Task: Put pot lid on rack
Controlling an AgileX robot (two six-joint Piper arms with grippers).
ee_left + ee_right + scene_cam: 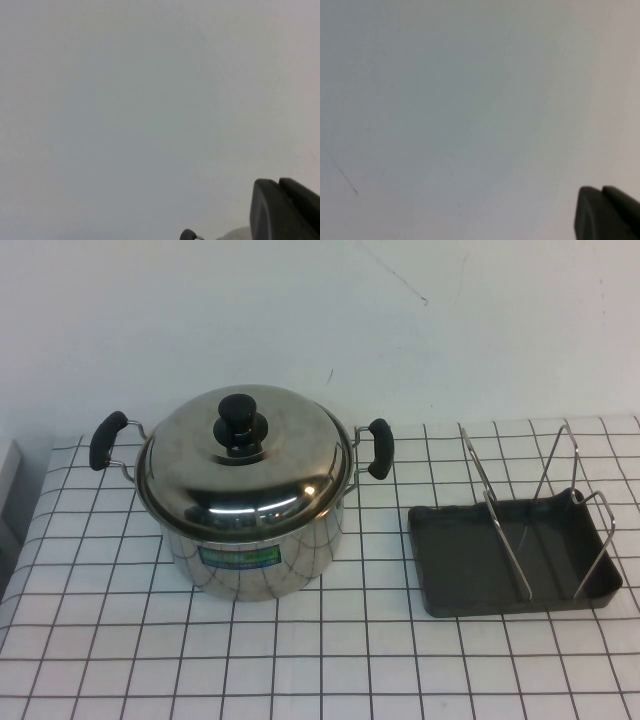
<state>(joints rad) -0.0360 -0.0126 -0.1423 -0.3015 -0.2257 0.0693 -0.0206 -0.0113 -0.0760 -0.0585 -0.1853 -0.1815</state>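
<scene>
The pot lid, domed shiny steel with a black knob, rests on the steel pot at the table's centre left. The rack, a dark grey tray with upright silver wire dividers, stands to the right of the pot with nothing in it. Neither arm shows in the high view. My left gripper is shut on nothing and faces a plain pale wall. My right gripper is likewise shut with nothing in it, in front of the same kind of wall.
The pot has two black side handles. A white cloth with a black grid covers the table. A white wall rises behind. The table's left edge runs close to the pot.
</scene>
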